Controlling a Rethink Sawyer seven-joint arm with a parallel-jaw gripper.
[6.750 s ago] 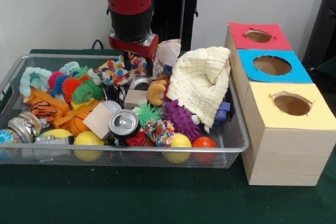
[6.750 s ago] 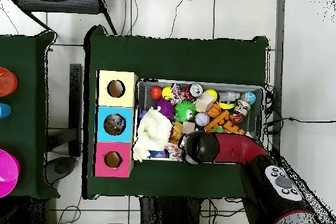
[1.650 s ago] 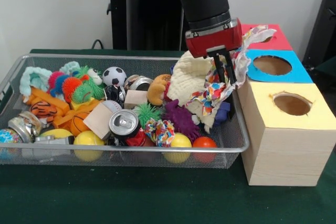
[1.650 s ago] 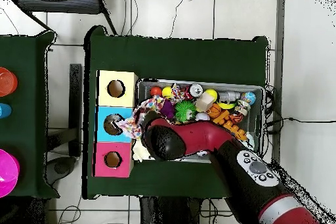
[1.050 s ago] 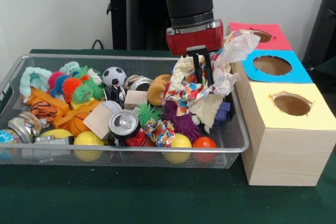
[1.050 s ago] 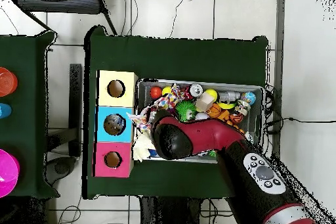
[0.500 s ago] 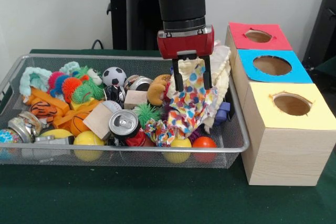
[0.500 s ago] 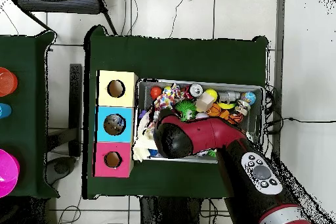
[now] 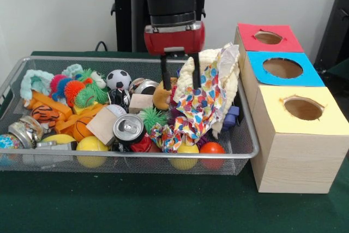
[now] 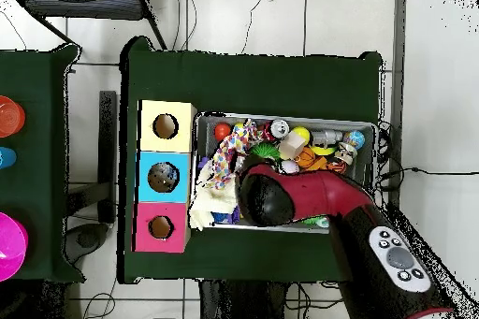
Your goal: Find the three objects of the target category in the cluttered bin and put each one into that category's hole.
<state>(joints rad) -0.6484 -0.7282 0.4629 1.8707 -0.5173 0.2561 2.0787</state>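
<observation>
The end effector (image 9: 179,72) hangs over the middle of the wire bin (image 9: 246,151) with its two black fingers (image 9: 164,73) spread apart and nothing between them; the right-hand finger sits just in front of the multicoloured spotted cloth (image 9: 200,105) without gripping it. That cloth lies draped over the cream knitted cloth (image 9: 233,83) at the bin's 3 o'clock end in the front view, hanging down toward the yellow ball (image 9: 186,148) and red ball (image 9: 212,149) against the near wall. From above, the spotted cloth (image 10: 224,158) runs as a strip along the bin's 9 o'clock side, beside the cream cloth (image 10: 203,205), with the red arm (image 10: 309,195) covering the centre of the bin. Just outside the bin at 3 o'clock in the front view stand three wooden boxes in a row on the green counter (image 9: 136,205): the yellow-topped box (image 9: 302,107) nearest, the blue-topped box (image 9: 282,68) in the middle, and the red-topped box (image 9: 268,37) farthest, each with a round hole. The bin's other contents include a drinks can (image 9: 128,128), a soccer ball (image 9: 116,78), and spiky toys (image 9: 82,91) toward 9 o'clock.
</observation>
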